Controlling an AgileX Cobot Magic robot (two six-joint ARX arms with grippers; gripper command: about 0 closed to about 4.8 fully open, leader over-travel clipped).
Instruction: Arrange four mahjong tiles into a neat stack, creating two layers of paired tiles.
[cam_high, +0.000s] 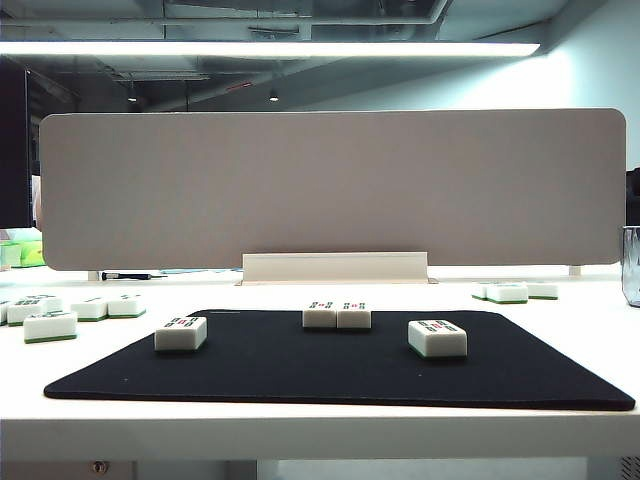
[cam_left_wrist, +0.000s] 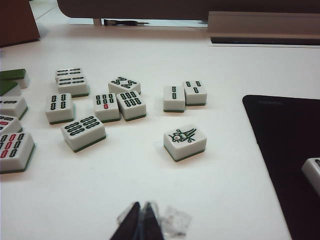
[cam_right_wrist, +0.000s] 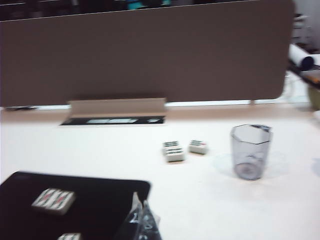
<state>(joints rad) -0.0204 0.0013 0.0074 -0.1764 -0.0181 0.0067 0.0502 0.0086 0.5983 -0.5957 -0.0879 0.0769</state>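
Exterior view: 4 mahjong tiles (cam_high: 337, 316) flat on the black mat (cam_high: 300, 375) atop the white tabletop (cam_high: 320, 430), 2 touching at mid-back, 1 left, 1 right, no stack, neither claw visible. Left wrist view: left claw (cam_left_wrist: 141, 215) pinched shut, empty, above bare tabletop near loose spare tiles (cam_left_wrist: 120, 102). Right wrist view: right claw (cam_right_wrist: 140, 210) closed, empty, by the mat's corner, clear cup (cam_right_wrist: 250, 151) beyond.
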